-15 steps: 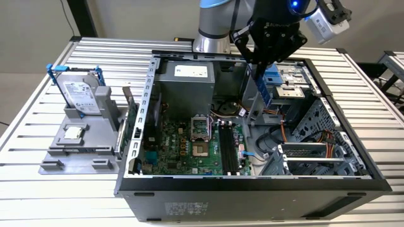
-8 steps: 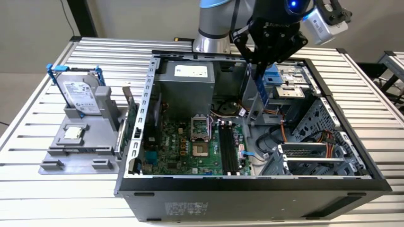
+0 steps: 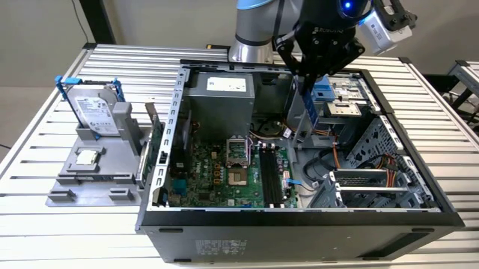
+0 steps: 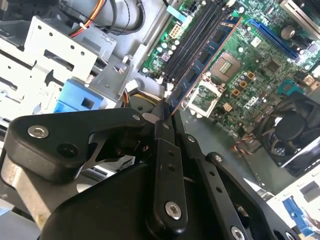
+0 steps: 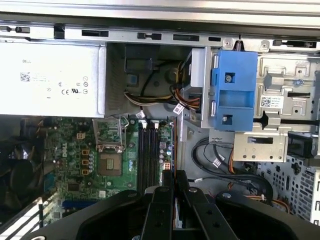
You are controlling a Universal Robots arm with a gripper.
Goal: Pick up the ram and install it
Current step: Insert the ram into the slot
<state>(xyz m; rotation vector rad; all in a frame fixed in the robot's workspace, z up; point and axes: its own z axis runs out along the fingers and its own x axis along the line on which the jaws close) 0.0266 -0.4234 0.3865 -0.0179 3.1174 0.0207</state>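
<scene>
— One question: where is the ram (image 3: 312, 106)?
— Upright inside the case (image 3: 299, 227), clamped tight in the hand (image 3: 312, 75), above the black slots (image 3: 271, 176) and not touching them.
— So it's picked up?
— I'd judge so. Installing is not yet done: the slots look empty in both wrist views, and the stick hangs clear of them.

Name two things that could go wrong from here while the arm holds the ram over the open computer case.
1. The hand grips the ram by one end, so the long free part could tilt or slip in the grip.
2. The ram hangs to the exterior view's right of the black slots, close to loose cables; it might snag them or meet a slot askew.
</scene>
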